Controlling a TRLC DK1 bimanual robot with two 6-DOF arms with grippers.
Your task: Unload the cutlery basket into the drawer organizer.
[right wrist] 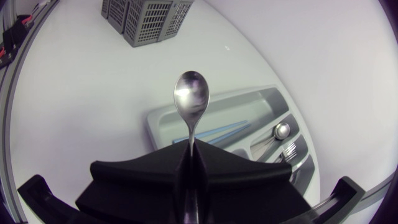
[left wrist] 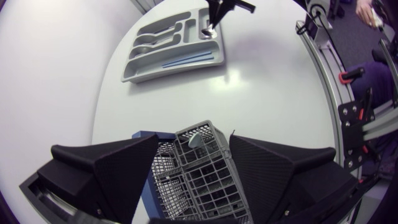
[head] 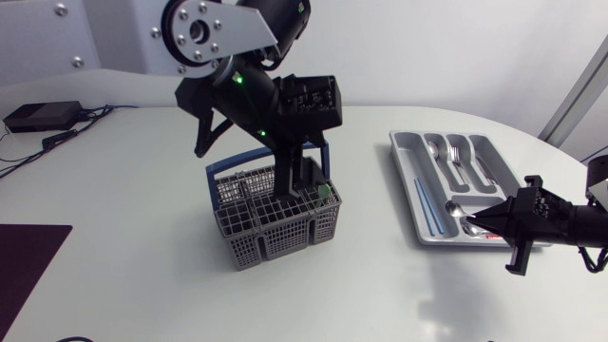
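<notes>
1. From the head view, the left gripper (head: 293, 180) is held above the grey cutlery basket (head: 271, 228) at mid-table, but its finger gap is hidden there.
2. The left wrist view settles it: the fingers (left wrist: 106, 168) are spread wide and hold nothing. A green utensil (left wrist: 194, 140) stands in the basket ahead of them.
3. The right wrist view shows the right gripper (right wrist: 189, 152) clamped on a spoon (right wrist: 191, 96) by its handle.
4. The drawer organizer (head: 404, 180) lies at the right, under that spoon, with cutlery and blue sticks (head: 425, 204) in it.
</notes>
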